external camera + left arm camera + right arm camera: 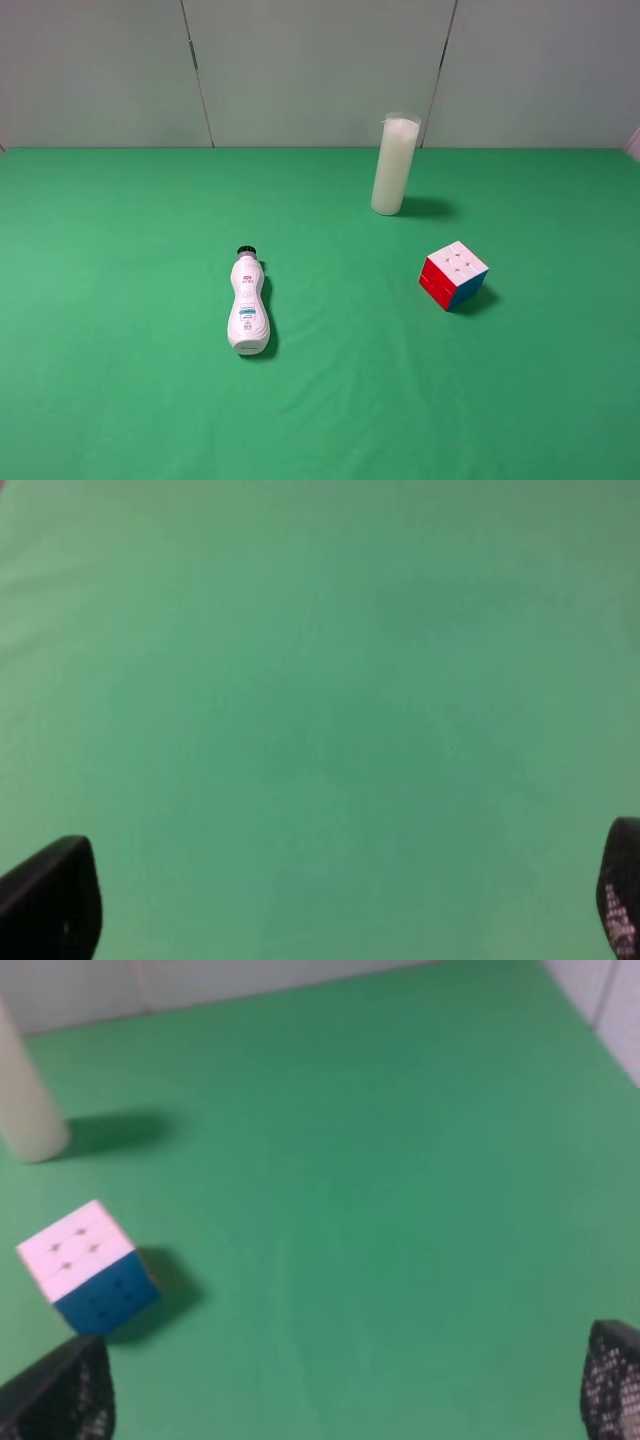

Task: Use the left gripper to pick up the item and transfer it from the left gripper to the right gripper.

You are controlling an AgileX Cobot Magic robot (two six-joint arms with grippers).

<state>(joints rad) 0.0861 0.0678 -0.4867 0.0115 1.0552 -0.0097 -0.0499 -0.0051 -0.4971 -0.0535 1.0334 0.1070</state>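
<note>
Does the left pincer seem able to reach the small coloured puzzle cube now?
Probably yes. The small coloured puzzle cube sits alone on the green cloth, apart from the tall white cylinder. The left pincer is open over bare cloth.

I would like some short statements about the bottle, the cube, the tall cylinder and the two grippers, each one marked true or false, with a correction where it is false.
1. The white bottle lies on its side on the green table. True.
2. The puzzle cube is held in the left gripper. False: it rests on the table, and the left wrist view shows only bare green between the open jaws.
3. The tall white cylinder stands upright. True.
4. The cube touches the cylinder. False: they stand apart.
5. The right gripper is open, the cube lying in front of it to one side. True.
</note>
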